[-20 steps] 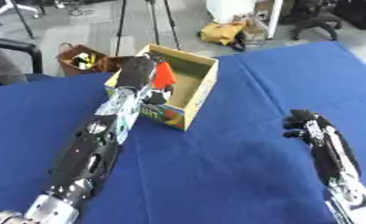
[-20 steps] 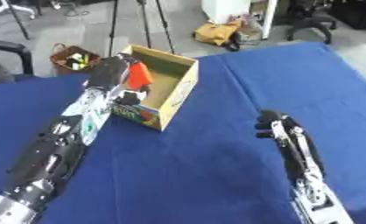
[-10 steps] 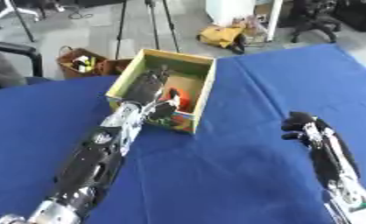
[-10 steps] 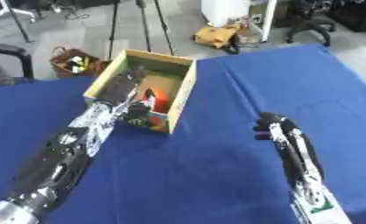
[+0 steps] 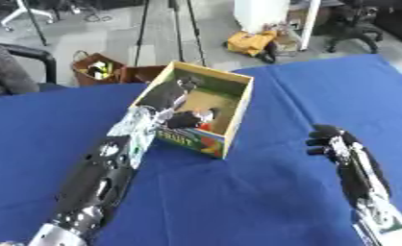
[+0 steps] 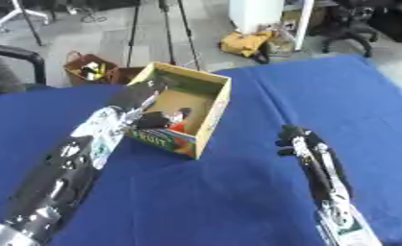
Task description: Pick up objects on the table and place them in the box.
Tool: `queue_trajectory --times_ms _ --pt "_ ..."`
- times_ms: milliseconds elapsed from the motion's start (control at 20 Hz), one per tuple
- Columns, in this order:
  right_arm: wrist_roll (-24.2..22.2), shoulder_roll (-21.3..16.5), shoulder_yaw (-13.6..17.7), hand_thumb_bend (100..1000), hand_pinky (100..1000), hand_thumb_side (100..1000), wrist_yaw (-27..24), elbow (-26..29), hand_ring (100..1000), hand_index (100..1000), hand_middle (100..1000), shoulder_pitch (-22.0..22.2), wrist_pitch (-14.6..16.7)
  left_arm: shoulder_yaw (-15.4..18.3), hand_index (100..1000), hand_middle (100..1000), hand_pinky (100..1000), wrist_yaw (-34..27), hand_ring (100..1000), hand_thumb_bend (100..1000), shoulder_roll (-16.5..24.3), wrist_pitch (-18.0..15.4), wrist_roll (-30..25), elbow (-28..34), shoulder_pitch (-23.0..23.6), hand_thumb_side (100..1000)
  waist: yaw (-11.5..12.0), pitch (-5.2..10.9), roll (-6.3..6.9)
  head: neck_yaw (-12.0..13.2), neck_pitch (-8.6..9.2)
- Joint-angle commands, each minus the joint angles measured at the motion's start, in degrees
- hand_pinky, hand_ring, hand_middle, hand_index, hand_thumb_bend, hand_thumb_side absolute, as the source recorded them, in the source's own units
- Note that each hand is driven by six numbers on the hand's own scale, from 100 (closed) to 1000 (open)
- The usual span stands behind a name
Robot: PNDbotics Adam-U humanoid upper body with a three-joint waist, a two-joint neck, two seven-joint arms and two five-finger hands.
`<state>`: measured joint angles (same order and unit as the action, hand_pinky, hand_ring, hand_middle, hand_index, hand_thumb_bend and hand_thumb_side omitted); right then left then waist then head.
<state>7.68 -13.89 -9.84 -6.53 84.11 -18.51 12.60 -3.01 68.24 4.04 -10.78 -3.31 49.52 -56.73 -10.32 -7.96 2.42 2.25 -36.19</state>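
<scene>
A deep blue cloth (image 5: 238, 202) covers the bench. On it stands a box (image 5: 231, 126) with pale yellow walls, a tan floor and a green front panel with yellow lettering and patches of red and blue. Something red-orange (image 5: 206, 127) shows inside the box. The left hand (image 5: 172, 96) is black, its arm (image 5: 103, 168) black with silver and white parts. The right hand (image 5: 326, 139) is black, its forearm (image 5: 369, 192) trimmed in silver. Grey floor lies beyond, with a yellow bag (image 5: 251, 42).

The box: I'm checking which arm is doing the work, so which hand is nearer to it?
Left. The left hand reaches into the box; the right hand rests apart on its right.
</scene>
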Motion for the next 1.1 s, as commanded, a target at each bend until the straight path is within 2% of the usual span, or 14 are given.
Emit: queue_trajectory --times_ms 50,200,400,750,1100 --pt "0.4 -0.3 0.8 100 613 767 0.2 0.4 659 764 633 -0.3 0.1 2.5 900 811 772 -3.1 809 498 1.1 -1.7 2.5 5.8 0.6 1000 0.9 1.07 -0.48 -0.9 -0.11" --pt "0.7 -0.3 1.1 100 613 768 0.2 0.3 659 764 633 -0.1 0.2 3.6 885 793 713 -6.0 788 445 0.6 -2.4 5.3 10.5 4.3 1000 2.5 1.16 -0.64 -1.5 -0.26" --pt "0.9 -0.5 1.4 100 613 768 0.3 0.3 658 764 632 -0.1 0.2 2.5 872 770 664 -9.9 759 401 0.8 -4.7 9.2 16.7 10.2 1000 4.4 1.08 -0.69 -1.9 -0.52" --pt "1.5 -0.8 2.0 100 613 767 0.2 0.6 658 765 632 -0.2 0.3 -0.6 840 734 612 -16.2 714 356 2.7 -2.7 15.2 25.9 20.4 1000 7.2 0.80 -0.89 -2.5 -0.77" --pt "1.7 -0.8 2.1 100 613 768 0.2 0.9 659 778 634 -0.2 0.3 -2.2 810 714 600 -22.7 691 352 2.3 -3.3 19.3 31.1 31.0 1000 8.4 0.39 -1.19 -2.4 -1.21"
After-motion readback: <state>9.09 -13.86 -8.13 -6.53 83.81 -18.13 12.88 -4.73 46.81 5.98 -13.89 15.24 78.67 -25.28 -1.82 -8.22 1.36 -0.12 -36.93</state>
